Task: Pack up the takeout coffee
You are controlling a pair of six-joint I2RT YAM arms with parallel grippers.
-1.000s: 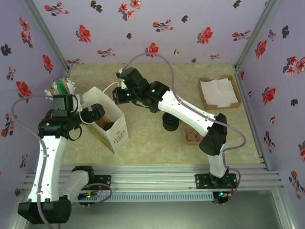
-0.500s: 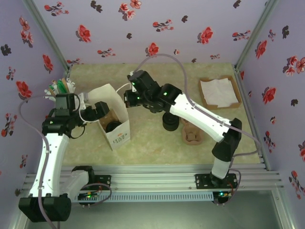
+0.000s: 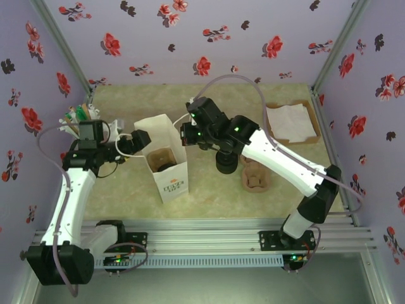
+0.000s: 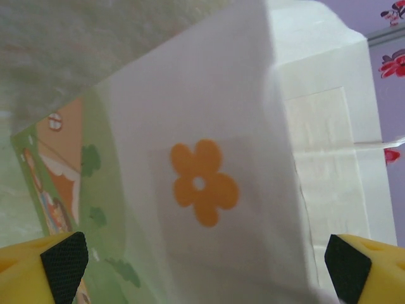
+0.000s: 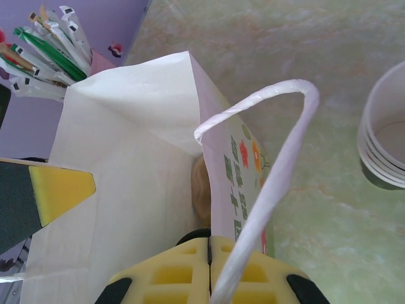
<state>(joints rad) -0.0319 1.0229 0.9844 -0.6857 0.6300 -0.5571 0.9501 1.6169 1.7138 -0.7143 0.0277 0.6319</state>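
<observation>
takeout coffee (image 3: 164, 167) mostly hidden inside white paper bag (image 3: 172, 183), cup stack (image 5: 385, 136) cut off by frame edge

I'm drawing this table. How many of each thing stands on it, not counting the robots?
Paper bag: 1
Cup stack: 1
Napkin tray: 1
Brown cardboard piece: 1
Packet bunch: 1
Total: 5

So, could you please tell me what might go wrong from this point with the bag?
1. The right pincer is shut on the rim of the white paper bag; a pull might tip it and the takeout coffee apparently inside.
2. The bag's handle loops across that pincer and could snag on withdrawal.
3. The open left pincer is close against the bag's side; a push could crumple it.
</observation>
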